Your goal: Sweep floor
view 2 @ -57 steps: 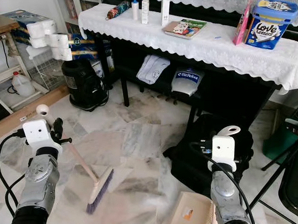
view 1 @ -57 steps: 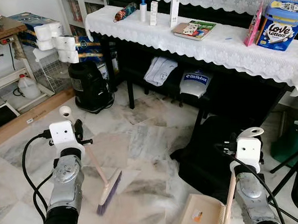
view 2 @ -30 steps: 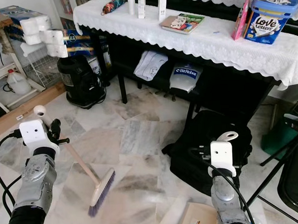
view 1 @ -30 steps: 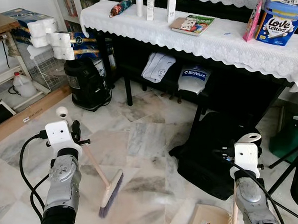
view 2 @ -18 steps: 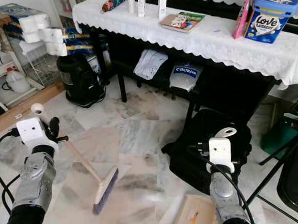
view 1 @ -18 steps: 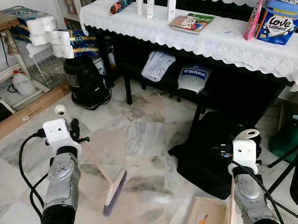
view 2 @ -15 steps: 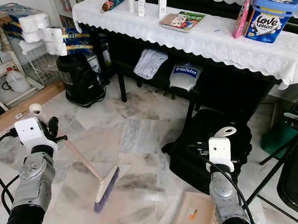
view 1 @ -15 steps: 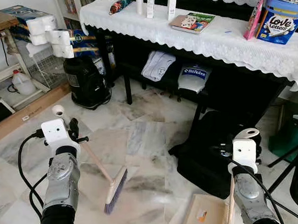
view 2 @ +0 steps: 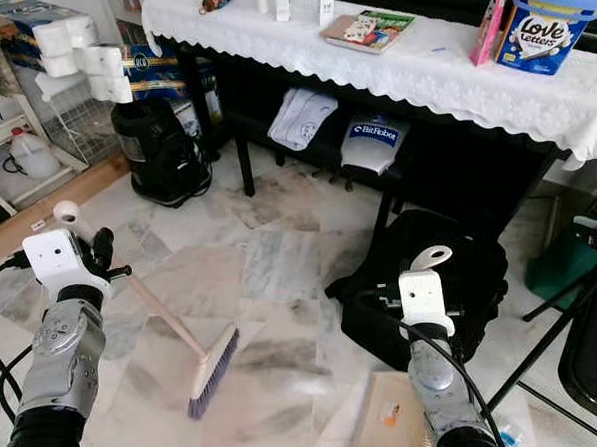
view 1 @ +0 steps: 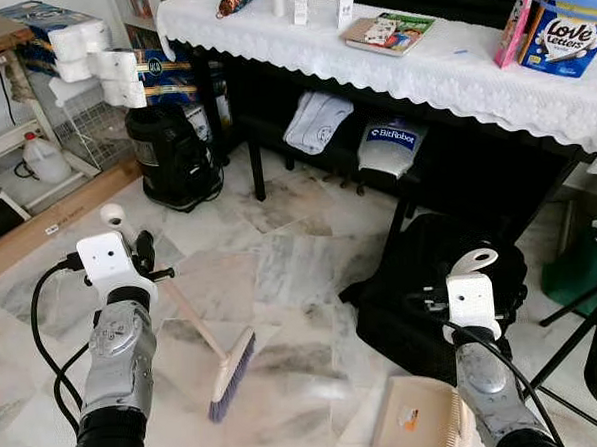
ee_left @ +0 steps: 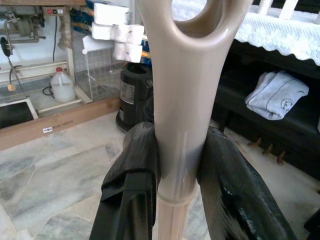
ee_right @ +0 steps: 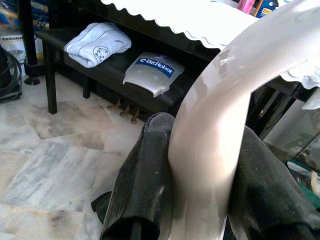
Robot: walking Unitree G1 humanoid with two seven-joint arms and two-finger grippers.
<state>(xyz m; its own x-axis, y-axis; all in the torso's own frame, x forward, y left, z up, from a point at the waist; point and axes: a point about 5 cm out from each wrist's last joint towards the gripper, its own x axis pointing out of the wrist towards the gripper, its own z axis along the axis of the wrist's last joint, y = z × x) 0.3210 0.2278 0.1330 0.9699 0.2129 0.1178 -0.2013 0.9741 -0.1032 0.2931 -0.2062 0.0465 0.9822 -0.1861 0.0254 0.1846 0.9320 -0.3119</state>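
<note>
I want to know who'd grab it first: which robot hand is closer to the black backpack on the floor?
Right. The right gripper, clamped on the dustpan handle, sits just in front of the black backpack. The left gripper holds the broom handle well off to its left.

A blue tub sits at two o'clock on the white tablecloth. A book lies at twelve. Toilet rolls are stacked at ten.

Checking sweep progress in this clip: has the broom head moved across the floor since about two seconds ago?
Yes. The broom head has swept rightward across the marble floor, toward the black bag, held by the left claw.
</note>
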